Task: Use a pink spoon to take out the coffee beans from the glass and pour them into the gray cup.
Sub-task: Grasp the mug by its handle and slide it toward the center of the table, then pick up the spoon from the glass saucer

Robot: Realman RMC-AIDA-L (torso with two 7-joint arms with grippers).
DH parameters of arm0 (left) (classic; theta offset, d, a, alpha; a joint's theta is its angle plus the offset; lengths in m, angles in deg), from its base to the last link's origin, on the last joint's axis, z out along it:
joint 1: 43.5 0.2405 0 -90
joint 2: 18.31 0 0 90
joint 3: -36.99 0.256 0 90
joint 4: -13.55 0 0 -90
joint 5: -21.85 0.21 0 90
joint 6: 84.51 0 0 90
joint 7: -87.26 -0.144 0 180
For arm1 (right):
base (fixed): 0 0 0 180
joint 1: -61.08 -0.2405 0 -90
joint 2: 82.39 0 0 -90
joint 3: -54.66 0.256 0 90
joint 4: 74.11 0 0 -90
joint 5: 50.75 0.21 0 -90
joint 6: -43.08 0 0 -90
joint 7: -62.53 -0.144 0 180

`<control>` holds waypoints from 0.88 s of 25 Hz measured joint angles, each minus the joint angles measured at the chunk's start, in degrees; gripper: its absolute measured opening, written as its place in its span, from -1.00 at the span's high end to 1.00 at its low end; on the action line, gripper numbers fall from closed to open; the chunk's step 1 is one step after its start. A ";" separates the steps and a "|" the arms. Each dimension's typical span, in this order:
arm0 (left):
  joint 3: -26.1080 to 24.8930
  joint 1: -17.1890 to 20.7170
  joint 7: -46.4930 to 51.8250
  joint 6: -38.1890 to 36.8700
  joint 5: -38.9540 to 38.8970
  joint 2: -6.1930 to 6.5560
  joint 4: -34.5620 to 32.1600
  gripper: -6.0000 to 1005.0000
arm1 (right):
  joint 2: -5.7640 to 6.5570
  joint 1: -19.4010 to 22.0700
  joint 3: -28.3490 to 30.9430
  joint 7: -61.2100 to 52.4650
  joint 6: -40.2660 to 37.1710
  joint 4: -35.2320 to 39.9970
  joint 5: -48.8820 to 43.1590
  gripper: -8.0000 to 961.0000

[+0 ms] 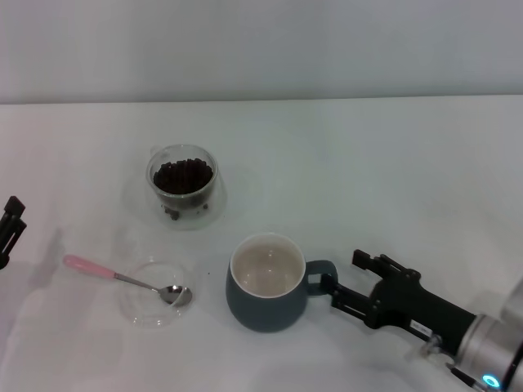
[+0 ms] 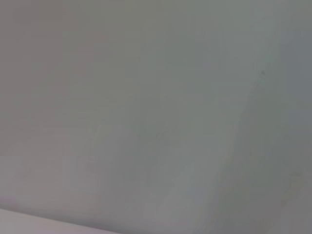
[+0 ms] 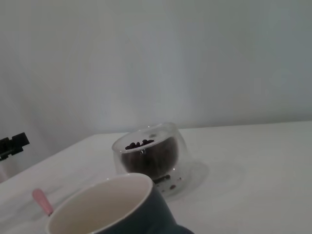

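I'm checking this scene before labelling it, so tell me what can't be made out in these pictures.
- Left hand: cut off by the head view's left edge; open or shut is unclear.
- Left wrist view: only a blank pale surface, nothing of the task.
- Right hand: at the gray cup handle; whether it grips is unclear.
- Pink spoon: in the right wrist view, the cup rim hides all but its handle tip.

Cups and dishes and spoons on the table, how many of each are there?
Gray cup: 1
Glass with coffee beans: 1
Clear shallow dish: 1
Pink spoon: 1
Total: 4 things, not counting the beans one by one.
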 joint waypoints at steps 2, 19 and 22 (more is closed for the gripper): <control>0.02 0.00 0.01 0.00 0.00 0.01 -0.07 -0.56 | -0.01 0.44 -1.88 -2.20 -1.92 1.57 -0.01 -0.76; -0.33 2.49 13.34 -1.78 -0.29 0.54 -0.93 -0.57 | 0.04 6.02 -7.15 -3.09 -15.73 13.34 6.74 -0.76; -0.25 5.07 20.01 -1.39 -0.30 0.89 -2.62 -0.57 | -0.05 6.48 -7.14 1.99 -17.82 12.91 13.00 -0.76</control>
